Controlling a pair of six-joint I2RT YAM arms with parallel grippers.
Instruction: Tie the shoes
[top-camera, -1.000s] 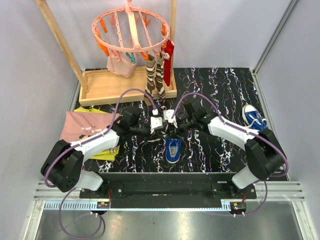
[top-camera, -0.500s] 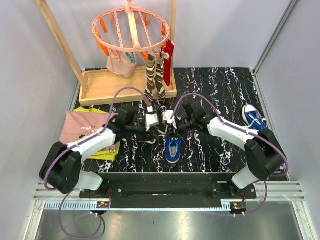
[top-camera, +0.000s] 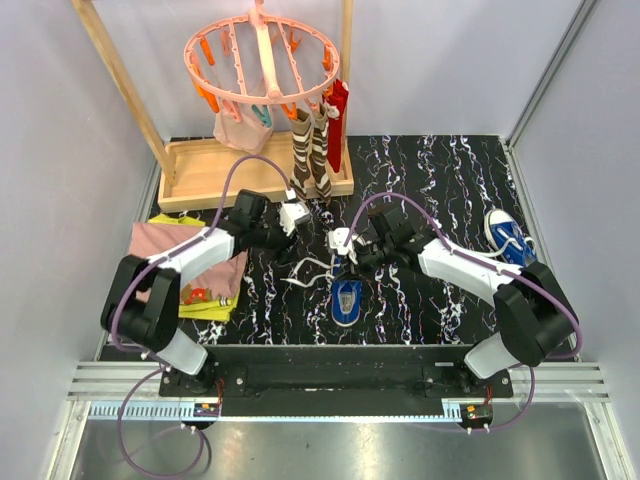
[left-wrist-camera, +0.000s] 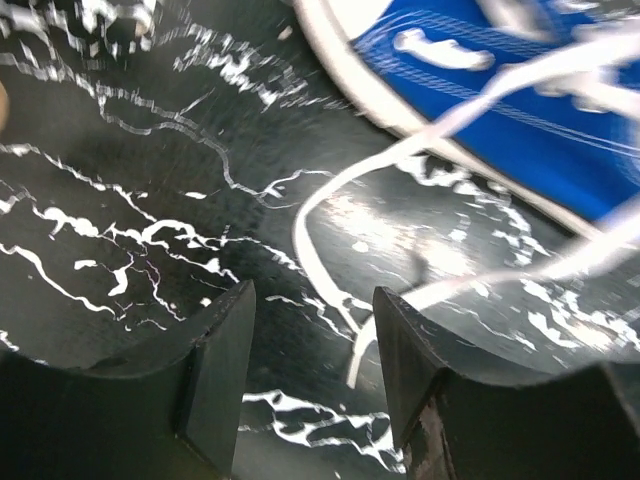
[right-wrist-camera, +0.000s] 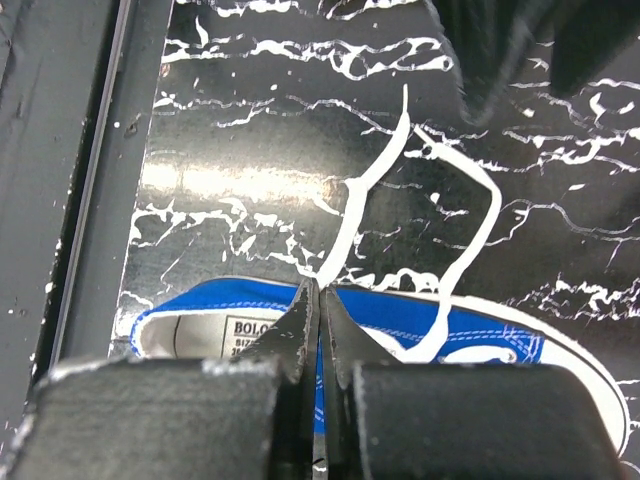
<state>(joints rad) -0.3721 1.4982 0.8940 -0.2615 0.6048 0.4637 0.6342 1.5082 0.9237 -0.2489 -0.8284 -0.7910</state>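
Observation:
One blue shoe with a white sole lies near the front middle of the black marbled mat, toe away from me. Its white laces trail loose to the left. The other shoe lies at the far right. My right gripper hovers just over the middle shoe, shut on a white lace that runs up from its tips. My left gripper sits up and left of the shoe. It is open and empty above the mat, with a lace end and the shoe beyond it.
A wooden rack base stands at the back left. A pink clip hanger hangs from it, with brown striped socks and a red one. A pink cloth over yellow fabric lies at the left mat edge.
My left gripper opened, let go of the lace and pulled back up and to the left. My right gripper shut and dropped slightly toward the shoe.

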